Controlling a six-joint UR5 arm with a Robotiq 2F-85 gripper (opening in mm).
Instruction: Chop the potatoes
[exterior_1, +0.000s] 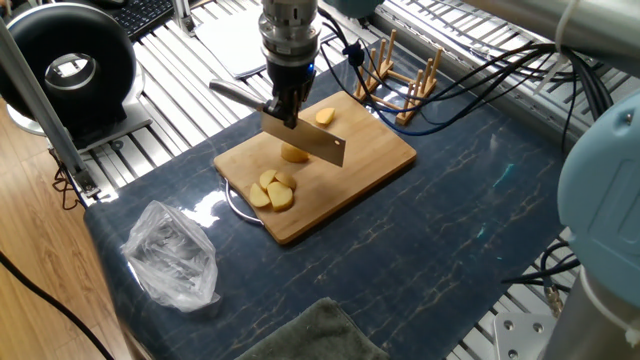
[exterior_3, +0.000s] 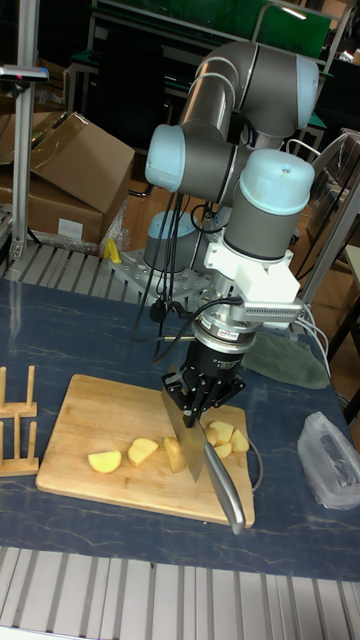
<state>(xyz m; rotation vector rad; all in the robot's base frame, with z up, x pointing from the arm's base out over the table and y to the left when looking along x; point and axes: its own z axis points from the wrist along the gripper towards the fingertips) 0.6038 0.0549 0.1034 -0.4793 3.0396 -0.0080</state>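
1. the gripper (exterior_1: 283, 107) points straight down over the cutting board (exterior_1: 380, 150), its fingers clamped on the knife (exterior_1: 304, 139).
2. the knife blade hangs edge down above a potato piece (exterior_1: 295, 153) near the middle of the board; whether it touches the piece cannot be told.
3. a cluster of potato slices (exterior_1: 271, 190) lies near the board's front left edge, and one wedge (exterior_1: 325, 116) sits toward the back.
4. a clear plastic bag (exterior_1: 172, 255) lies on the dark mat (exterior_1: 440, 230), and a wooden rack (exterior_1: 400, 85) stands behind the board.
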